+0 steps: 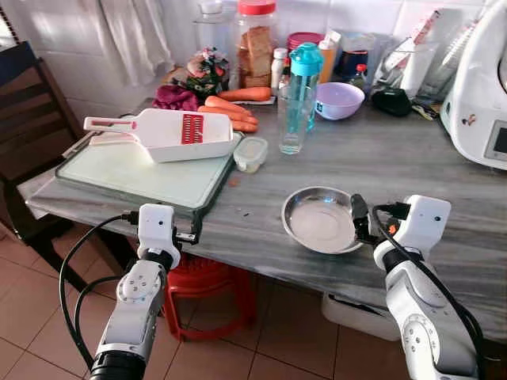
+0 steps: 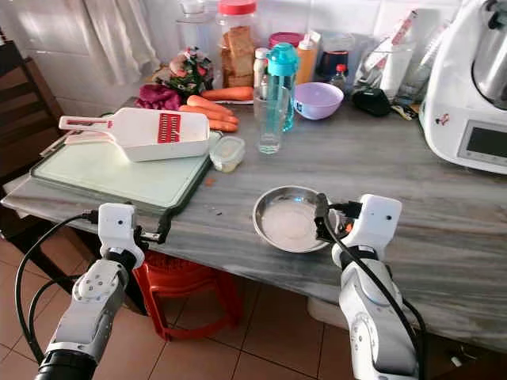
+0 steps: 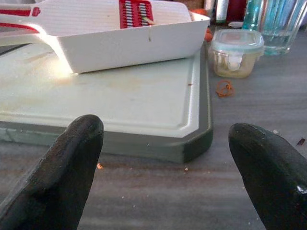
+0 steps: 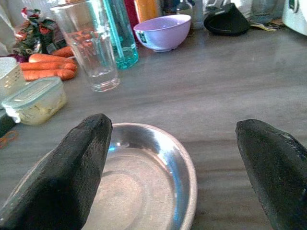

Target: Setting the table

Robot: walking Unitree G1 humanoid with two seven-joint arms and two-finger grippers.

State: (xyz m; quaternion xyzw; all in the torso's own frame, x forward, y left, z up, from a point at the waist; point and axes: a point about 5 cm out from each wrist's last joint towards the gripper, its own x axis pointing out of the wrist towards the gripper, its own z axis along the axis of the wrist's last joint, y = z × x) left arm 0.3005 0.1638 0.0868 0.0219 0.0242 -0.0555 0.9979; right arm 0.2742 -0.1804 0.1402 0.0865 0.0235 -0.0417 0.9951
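A shallow steel plate (image 1: 321,219) lies empty near the table's front edge. My right gripper (image 1: 358,218) is open at the plate's right rim. In the right wrist view one finger (image 4: 72,177) hangs over the plate (image 4: 144,187) and the other is off to its side. A clear drinking glass (image 1: 292,119) stands farther back, beside a teal bottle (image 1: 305,75). My left gripper (image 1: 190,235) is open at the front edge, just short of the corner of the green cutting board (image 1: 142,178), with nothing between its fingers (image 3: 57,177).
A white slicer (image 1: 170,133) rests on the board, with a small lidded container (image 1: 250,153) beside it. Carrots (image 1: 234,115), jars and a purple bowl (image 1: 339,100) crowd the back. A white appliance (image 1: 479,87) stands at the right. A red stool (image 1: 206,285) is under the table, a dark chair (image 1: 24,134) at left.
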